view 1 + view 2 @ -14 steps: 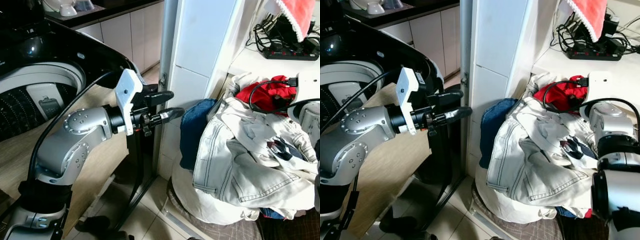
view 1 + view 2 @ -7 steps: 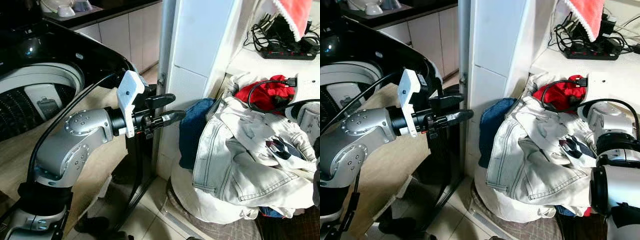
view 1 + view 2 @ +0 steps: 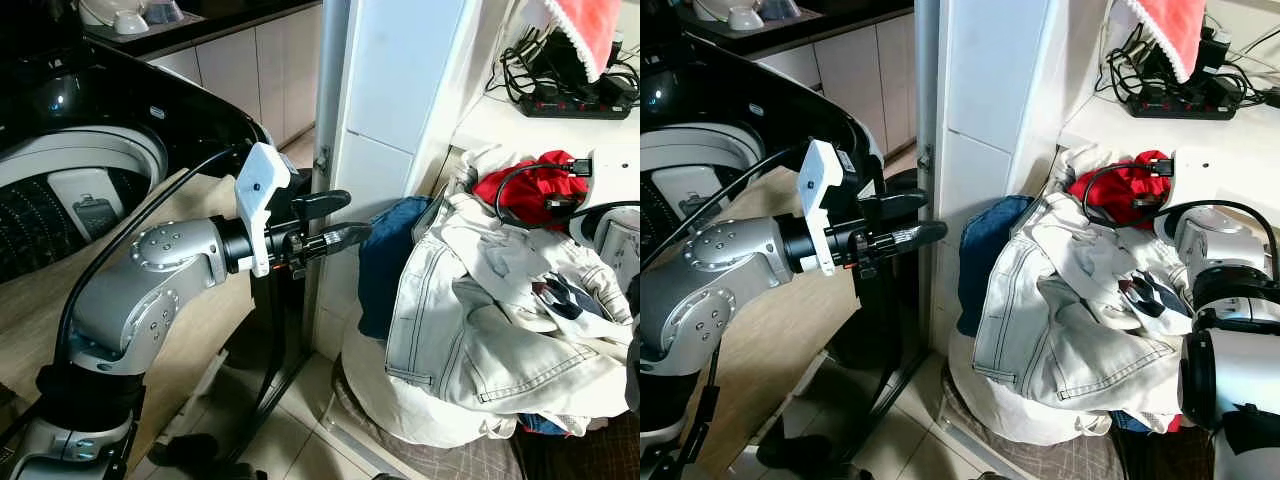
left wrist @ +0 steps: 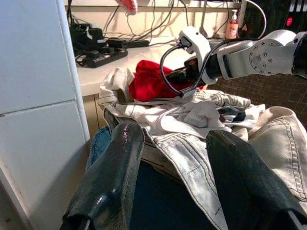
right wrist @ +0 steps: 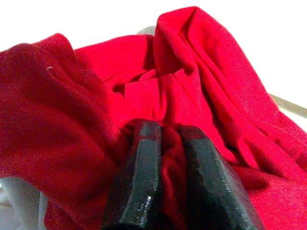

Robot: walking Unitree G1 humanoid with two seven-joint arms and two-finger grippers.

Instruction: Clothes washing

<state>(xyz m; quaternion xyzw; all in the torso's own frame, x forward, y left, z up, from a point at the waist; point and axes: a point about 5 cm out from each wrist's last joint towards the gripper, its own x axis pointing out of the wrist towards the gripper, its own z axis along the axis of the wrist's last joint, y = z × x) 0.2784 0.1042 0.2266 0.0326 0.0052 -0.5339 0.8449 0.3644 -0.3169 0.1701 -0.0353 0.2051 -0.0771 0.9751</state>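
Pinching red cloth (image 5: pixel 201 96), right claw (image 5: pixel 165 143) hides its tips; left claw (image 3: pixel 335 220) gapes empty.

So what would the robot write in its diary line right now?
right gripper: shut on red garment | left gripper: open, beside laundry pile | washer: open

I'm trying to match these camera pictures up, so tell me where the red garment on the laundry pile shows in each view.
Left eye view: red crumpled cloth garment at upper right, atop the pile.
Right eye view: right of centre, behind the white denim jacket.
Left wrist view: upper centre, beyond the open left tool.
Right wrist view: red folds pinched by the right tool.
Shared landmark: black power strip.
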